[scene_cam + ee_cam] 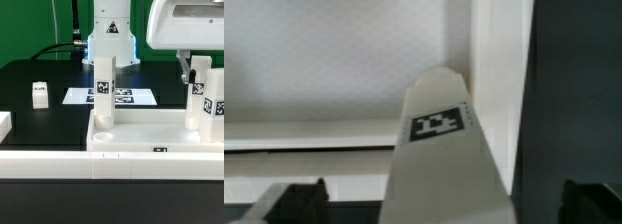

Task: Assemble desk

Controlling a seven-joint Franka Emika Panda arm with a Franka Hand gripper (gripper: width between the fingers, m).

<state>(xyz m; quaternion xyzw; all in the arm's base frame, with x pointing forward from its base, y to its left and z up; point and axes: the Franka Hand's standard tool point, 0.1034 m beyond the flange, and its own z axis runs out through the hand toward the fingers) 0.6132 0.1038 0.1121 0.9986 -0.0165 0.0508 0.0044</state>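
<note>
White loose leg [39, 94] waits on the exterior view's left. Next, a standing leg [105, 88] sits in the tabletop [140, 135]. Far right, the gripper [441, 203] is spread wide around the right leg [205, 98], not touching. Best to move straight, never bumping it.

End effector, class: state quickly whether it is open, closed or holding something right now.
End effector: open, holding nothing; a leg stands between its jaws, touched by neither.
</note>
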